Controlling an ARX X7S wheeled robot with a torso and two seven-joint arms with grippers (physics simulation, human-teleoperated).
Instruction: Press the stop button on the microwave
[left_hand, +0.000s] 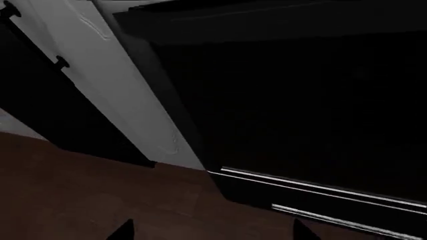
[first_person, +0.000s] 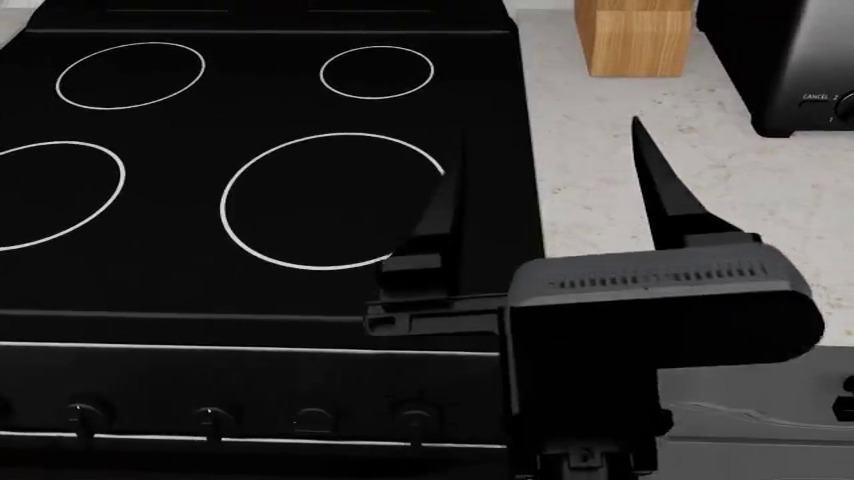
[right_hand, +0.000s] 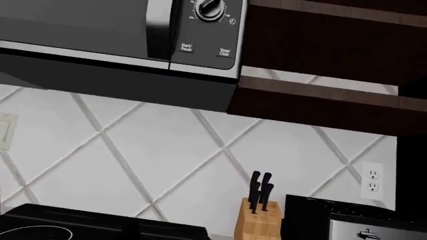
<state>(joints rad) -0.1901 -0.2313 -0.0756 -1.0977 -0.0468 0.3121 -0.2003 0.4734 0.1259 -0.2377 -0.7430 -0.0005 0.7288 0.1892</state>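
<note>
The right gripper (first_person: 547, 170) is seen in the head view with its two fingers spread wide and nothing between them, held over the edge where the cooktop (first_person: 240, 190) meets the counter (first_person: 601, 160). In the right wrist view the microwave (right_hand: 113, 35) is mounted high above the tiled backsplash (right_hand: 173, 150), and its Stop/Clear button (right_hand: 225, 52) sits at the lower corner of the control panel, beside Start/Pause (right_hand: 186, 47). A considerable rise and forward reach would be needed; one fingertip should be aligned squarely so the neighbouring button is not struck. The left gripper (left_hand: 213, 231) appears only as two dark tips, probably parted. The microwave is absent from the head view.
</note>
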